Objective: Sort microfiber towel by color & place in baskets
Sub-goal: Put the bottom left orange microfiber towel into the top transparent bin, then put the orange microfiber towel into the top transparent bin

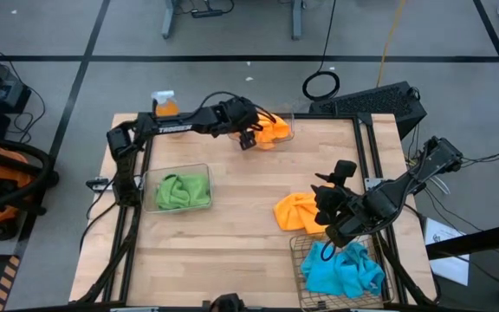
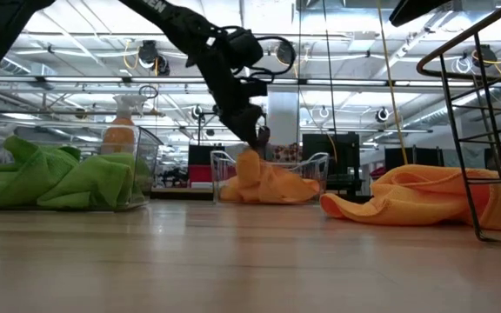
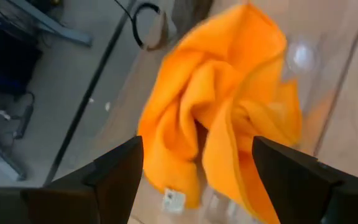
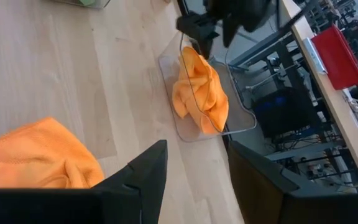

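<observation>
At the far tub | left gripper fingers released above one orange towel | right gripper fingers apart near the second orange towel, unsorted | green, blue binned.

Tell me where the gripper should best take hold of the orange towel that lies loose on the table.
Probably from above, at the raised fold in the middle of the orange towel. It lies crumpled beside the wire-mesh basket, so its bunched ridge offers more to pinch than its flat edges.

The left gripper hangs with fingers spread apart; the right gripper is partly open, angled down.
</observation>
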You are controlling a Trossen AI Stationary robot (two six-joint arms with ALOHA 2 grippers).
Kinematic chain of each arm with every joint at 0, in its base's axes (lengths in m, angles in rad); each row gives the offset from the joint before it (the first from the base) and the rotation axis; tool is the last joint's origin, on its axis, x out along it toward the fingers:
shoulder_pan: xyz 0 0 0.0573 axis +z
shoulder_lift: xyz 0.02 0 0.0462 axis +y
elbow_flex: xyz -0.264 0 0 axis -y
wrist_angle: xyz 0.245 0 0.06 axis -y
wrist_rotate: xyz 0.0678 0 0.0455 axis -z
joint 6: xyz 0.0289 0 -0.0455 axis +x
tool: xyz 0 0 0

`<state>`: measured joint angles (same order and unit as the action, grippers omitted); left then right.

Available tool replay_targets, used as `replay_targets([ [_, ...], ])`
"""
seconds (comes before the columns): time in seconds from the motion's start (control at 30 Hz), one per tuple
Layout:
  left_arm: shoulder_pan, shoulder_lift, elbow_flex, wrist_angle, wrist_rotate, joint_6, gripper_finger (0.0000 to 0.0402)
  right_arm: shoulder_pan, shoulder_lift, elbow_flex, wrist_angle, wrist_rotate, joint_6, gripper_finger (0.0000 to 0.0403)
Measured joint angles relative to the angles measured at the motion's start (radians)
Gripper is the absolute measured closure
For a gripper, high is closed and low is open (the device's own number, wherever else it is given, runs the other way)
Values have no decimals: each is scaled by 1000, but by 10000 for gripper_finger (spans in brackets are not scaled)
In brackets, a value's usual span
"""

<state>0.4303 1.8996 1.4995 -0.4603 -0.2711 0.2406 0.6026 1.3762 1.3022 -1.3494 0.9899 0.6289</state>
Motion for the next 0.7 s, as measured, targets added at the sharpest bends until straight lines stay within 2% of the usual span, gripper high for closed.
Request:
replay_targets([
  [0.17, -29, -74, 2, -82, 1, -95, 97, 0, 0, 0, 7, -42, 5, 241],
  [0.3, -83, -131, -7, -163, 49, -203, 97, -13, 0, -1, 9, -149, 26, 241],
  [0.37, -134, -152, -33, -187, 67, -210, 97, -23, 0, -4, 14, -217, 36, 241],
  [0.5, -251, -169, -77, -146, 71, -210, 97, -51, 0, -49, 22, -320, 13, 241],
  [0.7, -408, -168, -131, -16, 27, -209, 97, -169, 0, -141, 90, -551, -106, 241],
])
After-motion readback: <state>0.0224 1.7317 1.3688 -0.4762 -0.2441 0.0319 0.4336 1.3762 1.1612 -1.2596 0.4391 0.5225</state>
